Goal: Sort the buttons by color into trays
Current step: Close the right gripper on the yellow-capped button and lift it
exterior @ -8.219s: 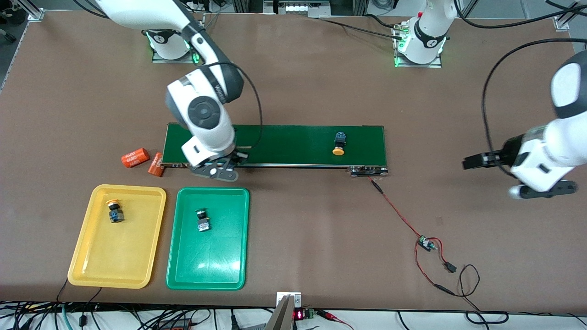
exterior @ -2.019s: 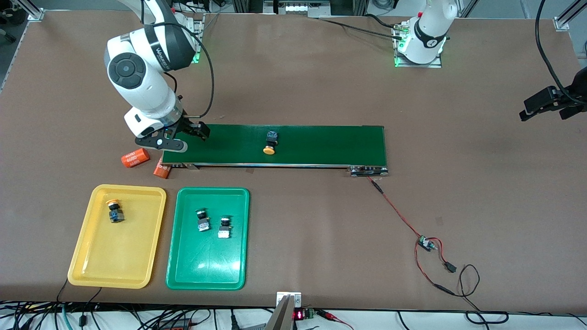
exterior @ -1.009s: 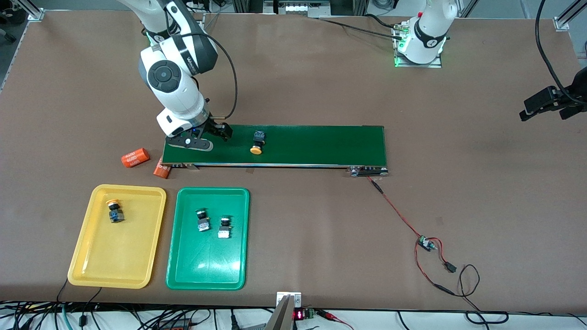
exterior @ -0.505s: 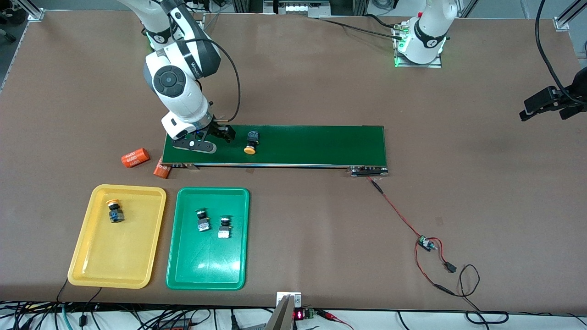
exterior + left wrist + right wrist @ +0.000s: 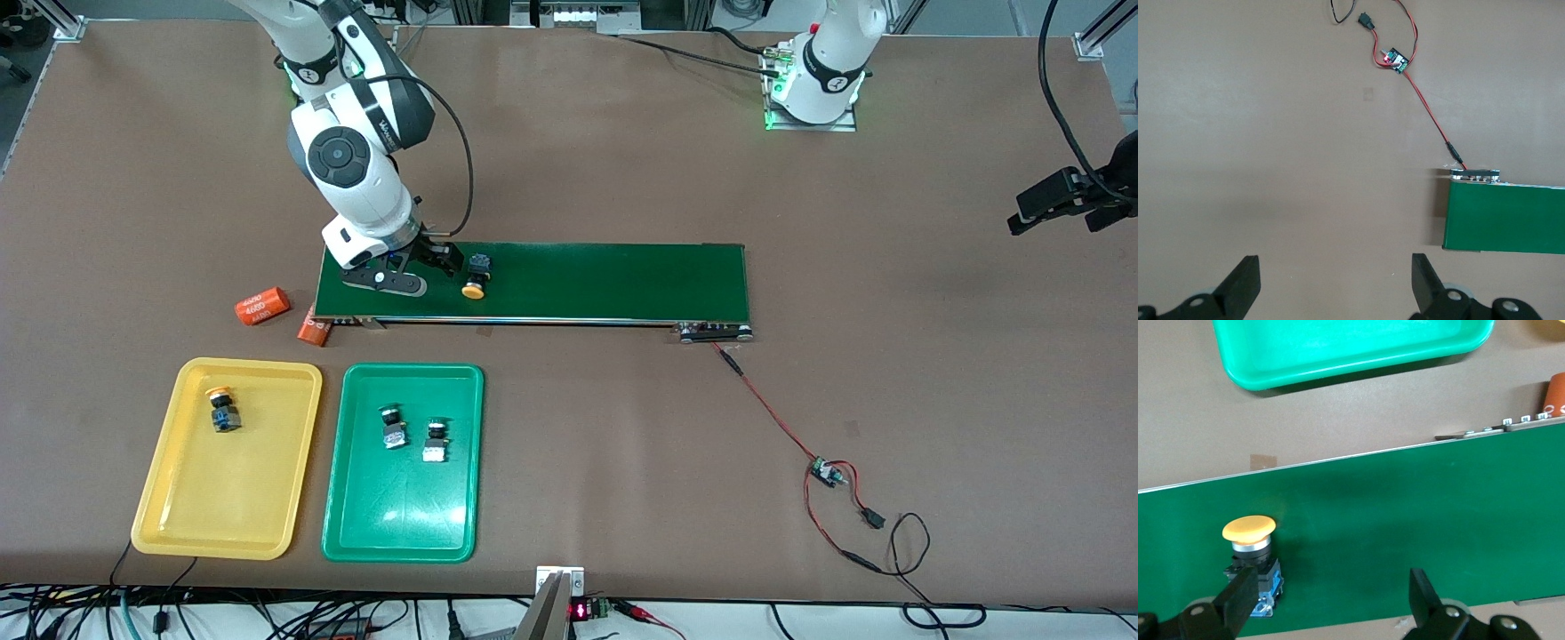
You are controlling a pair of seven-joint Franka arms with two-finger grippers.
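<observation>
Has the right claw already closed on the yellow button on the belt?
No, the right claw is open over the conveyor belt, and the yellow button lies on the belt beside one finger, not between them.

The brown table carries a conveyor belt, two trays, orange cylinders.

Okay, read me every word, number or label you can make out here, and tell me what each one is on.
"4680": white print on the orange cylinder lying on the table beside the green belt.
Second orange cylinder: print hidden.
Right arm's elbow: a brand word, too small to read.
Red display at the table's near edge: unreadable.
</observation>
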